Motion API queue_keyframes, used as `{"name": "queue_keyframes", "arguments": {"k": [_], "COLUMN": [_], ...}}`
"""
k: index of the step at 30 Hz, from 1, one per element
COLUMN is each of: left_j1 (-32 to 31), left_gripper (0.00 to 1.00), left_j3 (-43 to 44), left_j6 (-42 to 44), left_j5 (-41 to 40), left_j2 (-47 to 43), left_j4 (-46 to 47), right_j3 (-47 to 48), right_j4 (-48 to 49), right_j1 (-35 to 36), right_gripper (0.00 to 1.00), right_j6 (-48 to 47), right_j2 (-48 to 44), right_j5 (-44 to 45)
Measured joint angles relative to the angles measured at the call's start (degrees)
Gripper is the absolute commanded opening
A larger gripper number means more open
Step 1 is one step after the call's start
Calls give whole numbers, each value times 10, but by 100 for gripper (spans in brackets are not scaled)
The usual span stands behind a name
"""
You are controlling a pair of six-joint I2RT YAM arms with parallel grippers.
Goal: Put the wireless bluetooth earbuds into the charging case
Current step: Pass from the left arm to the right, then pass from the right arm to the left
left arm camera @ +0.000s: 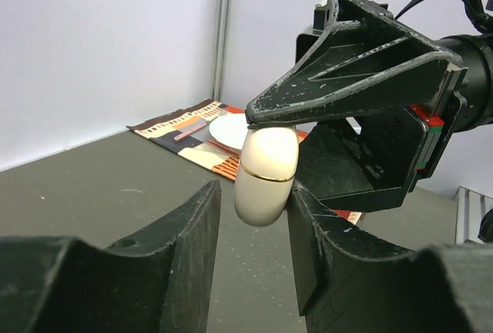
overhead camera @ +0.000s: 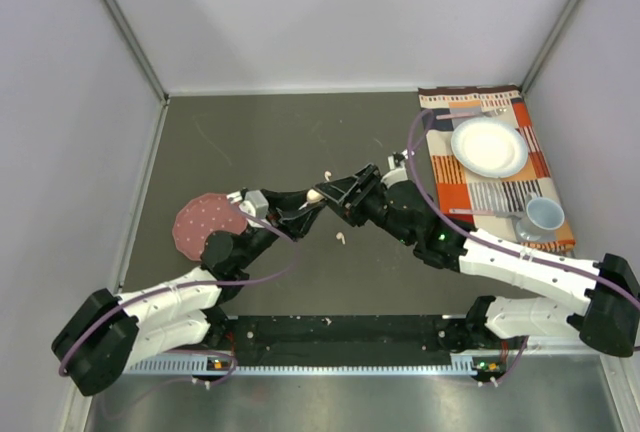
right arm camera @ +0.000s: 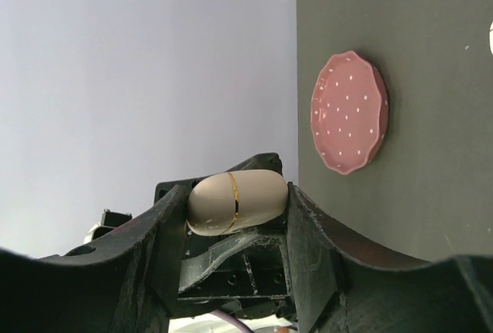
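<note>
- The pink plate (overhead camera: 205, 224) lies flat on the gray table (overhead camera: 250, 142), to the left of the case and well apart from it.
- The left gripper (overhead camera: 300, 208) comes at the case from the left. Its jaws are apart, with the case in the space between them. One finger (left arm camera: 320, 248) sits right up against the case. The other finger (left arm camera: 185, 248) has a small gap next to it.
- The case (left arm camera: 266, 167) is a small, round, peach thing with a thin gold line around its middle. Its lid is closed. It is up in the air above the table, in the middle, where the two grippers meet.
- The far earbud (overhead camera: 328, 173) lies on the table just behind the case. The near earbud (overhead camera: 342, 239) lies on the table a little in front of the case. Both are tiny and pale, and neither one is in the case.
- The right gripper (overhead camera: 332, 195) comes at the case from the right. Its jaws are pressed on the two ends of the case and hold it tight.
- A striped mat (overhead camera: 470, 192) lies to the right of the case, well apart from it.
- A white plate (overhead camera: 488, 146) sits on the mat, at the far end.
- A cup (overhead camera: 543, 215) stands on the mat, at the near end.
</note>
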Motion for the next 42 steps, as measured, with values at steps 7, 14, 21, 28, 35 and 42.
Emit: {"name": "queue_keyframes", "arguments": {"k": [7,14,21,28,35,42], "left_j1": [0,0,0,0,-1,-1], "left_gripper": [46,42,42,40,40,43], "left_j3": [0,0,-9,-39,-48,-48], "left_j6": [0,22,57,90,105,114], "left_j5": [12,33,42,49,53,52], "left_j2": [2,2,0,1,14,19], "left_j4": [6,2,6,44,63,62], "right_j3": [0,0,1,3,13,21], "right_j4": [-12,-22,-22,-25,-38,-45], "right_j1": [0,0,-1,-3,-4,-8], "right_gripper": [7,7,7,7,7,7], "right_j6": [0,0,0,0,0,-1], "right_j2": [7,9,9,9,13,23], "right_j5": [-6,-6,-6,-19,-25,-30]}}
